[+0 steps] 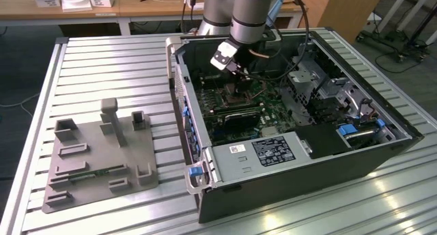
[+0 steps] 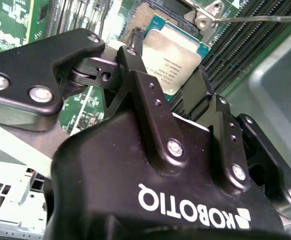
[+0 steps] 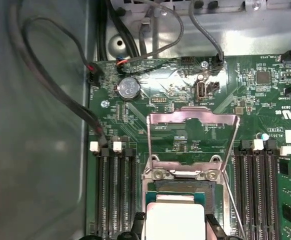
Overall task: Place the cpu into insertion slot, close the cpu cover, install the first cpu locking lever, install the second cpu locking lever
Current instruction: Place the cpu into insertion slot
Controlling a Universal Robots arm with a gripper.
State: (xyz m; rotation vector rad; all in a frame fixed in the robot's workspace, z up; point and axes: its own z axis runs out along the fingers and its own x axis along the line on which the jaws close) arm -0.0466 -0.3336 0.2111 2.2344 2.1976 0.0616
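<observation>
Pincer [image 2: 163, 67] clenched on the cpu [image 2: 175, 47], held offset over the insertion slot [image 3: 185, 187]; cpu cover [image 3: 193, 119] raised open. Risk: if released skewed, socket pins could be bent.

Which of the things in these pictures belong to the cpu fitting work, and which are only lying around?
Part of the job:
- gripper, shut on the cpu
- insertion slot, uncovered
- cpu cover, raised open

Only lying around:
- grey fixture plate on the table, at the exterior view's left
- coin battery
- memory slots
- black cables
</observation>
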